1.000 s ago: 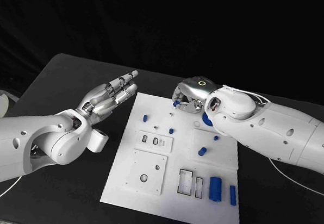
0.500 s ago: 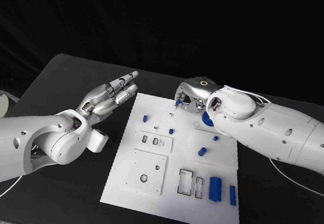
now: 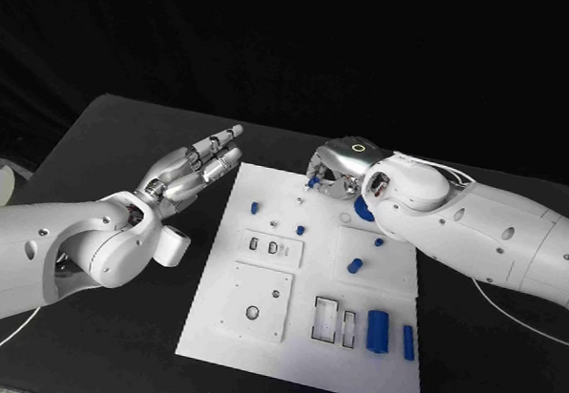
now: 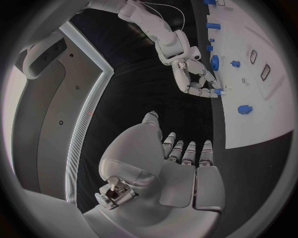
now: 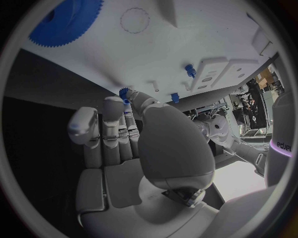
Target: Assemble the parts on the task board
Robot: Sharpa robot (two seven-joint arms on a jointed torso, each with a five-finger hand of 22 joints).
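One white task board (image 3: 297,352), two silver hands, left (image 3: 193,172) and right (image 3: 340,164), about eight small blue parts (image 3: 378,330) in view on the board, one black table (image 3: 111,138)

A black table (image 3: 125,140) is sitting before a dark backdrop (image 3: 303,35) — nothing but blackness is showing behind it. In the left wrist view, a grey ceiling (image 4: 52,119) edged with a glowing white light strip (image 4: 84,124) is showing high above the table.
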